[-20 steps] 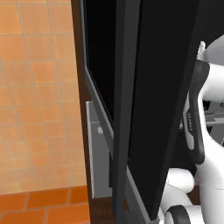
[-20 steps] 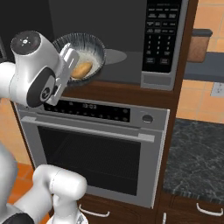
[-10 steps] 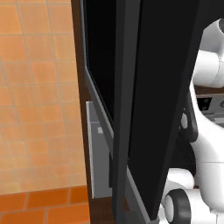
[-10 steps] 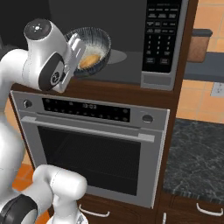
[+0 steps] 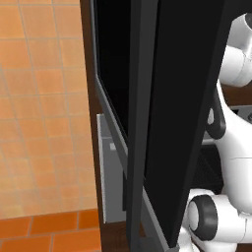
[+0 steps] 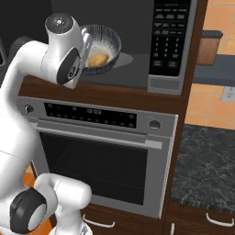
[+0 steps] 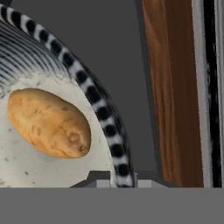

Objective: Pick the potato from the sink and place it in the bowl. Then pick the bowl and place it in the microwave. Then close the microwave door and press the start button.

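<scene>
Placing the loaded bowl in the cavity. I have the two-finger gripper (image 7: 114, 180) clamped on the near rim of the wide shallow bowl, dark streaked outside and pale whitish inside (image 6: 102, 47), with the small orange-tan oval potato (image 7: 49, 123) lying loose on its pale floor. In the right base view the bowl sits at or just above the grey floor of the wide built-in microwave with black control panel and grey frame (image 6: 172, 43); I cannot tell whether its base is touching yet. The large black glass microwave door with thin grey edge (image 5: 182, 108) stands swung wide open to my left. To do this step well, I judge I should keep the rim level so the potato does not roll, set the bowl well inside the cavity, clear of the threshold so the door can shut, and release only once the base is seated. The microwave keypad legends are too small to read; the display of the silver oven below with its dark window (image 6: 98, 158) shows pale characters I cannot make out, and no brand is legible.
</scene>
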Controlling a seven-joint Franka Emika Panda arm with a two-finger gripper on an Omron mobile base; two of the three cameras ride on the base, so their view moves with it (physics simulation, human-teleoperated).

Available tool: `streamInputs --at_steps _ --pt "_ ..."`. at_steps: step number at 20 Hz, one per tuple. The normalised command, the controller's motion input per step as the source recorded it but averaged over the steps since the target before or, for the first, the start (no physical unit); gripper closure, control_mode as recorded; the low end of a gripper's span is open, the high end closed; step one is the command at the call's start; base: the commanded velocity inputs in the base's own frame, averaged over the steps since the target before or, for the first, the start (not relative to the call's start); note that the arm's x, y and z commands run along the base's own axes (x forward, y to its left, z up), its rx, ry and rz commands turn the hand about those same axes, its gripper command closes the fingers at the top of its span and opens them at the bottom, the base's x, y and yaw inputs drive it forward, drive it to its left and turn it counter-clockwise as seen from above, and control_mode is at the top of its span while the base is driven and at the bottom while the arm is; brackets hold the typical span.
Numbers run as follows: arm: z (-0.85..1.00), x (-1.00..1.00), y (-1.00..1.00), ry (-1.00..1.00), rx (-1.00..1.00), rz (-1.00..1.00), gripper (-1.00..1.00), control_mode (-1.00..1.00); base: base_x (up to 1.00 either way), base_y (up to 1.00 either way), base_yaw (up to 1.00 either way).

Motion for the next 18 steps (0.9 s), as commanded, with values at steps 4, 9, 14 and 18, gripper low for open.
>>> streamInputs --at_steps 4,9,14,18 --pt "0.29 0.07 0.0 -0.01 0.0 0.16 1.0 -1.0 0.0 0.0 0.0" --pt "0.12 0.04 0.03 -0.07 0.0 0.15 1.0 -1.0 0.0 0.0 0.0" --pt "-0.07 0.25 0.01 0.0 -0.01 0.03 1.0 -1.0 0.0 0.0 0.0" --pt "-0.15 0.34 0.01 0.0 -0.01 0.0 1.0 -1.0 0.0 0.0 0.0"
